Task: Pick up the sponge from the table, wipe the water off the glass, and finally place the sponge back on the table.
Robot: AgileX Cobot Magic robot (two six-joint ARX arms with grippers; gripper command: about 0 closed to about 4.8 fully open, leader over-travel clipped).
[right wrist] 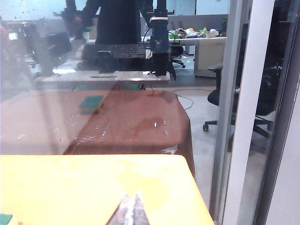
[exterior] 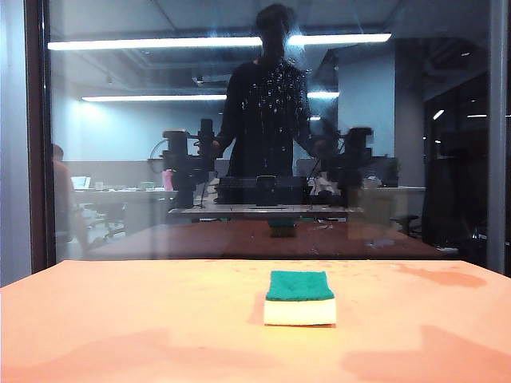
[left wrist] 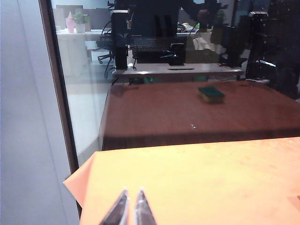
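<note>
On the near part of the orange-tan table [exterior: 120, 335], the exterior view showed no arm at all; both grippers appeared only in their own wrist views. The left gripper [left wrist: 131, 205] was held well above the table's left side, near the corner by the dark frame [left wrist: 58, 89], its two pointed fingers [left wrist: 119, 211] drawn nearly together with only a thin slit between the tips and nothing held. The right gripper [right wrist: 131, 208] sat likewise over the table's right side, its fingers [right wrist: 139, 212] pressed together and empty.

Further out, about mid-table and a little right of centre in the exterior view, lay the sponge [exterior: 300, 298], flat, with the dark green scouring layer up and the pale cream foam beneath, well apart from both grippers. A sliver of its green showed at the edge of the right wrist view [right wrist: 4, 219].

Beyond the table's far edge stood the glass [exterior: 120, 207], upright. Water droplets [exterior: 275, 96] speckled its upper middle, over the dim reflection of a standing person. The pane also mirrored the tabletop, a smaller dark-green copy of the sponge, the robot's arms, and an office with ceiling strip lights.
</note>
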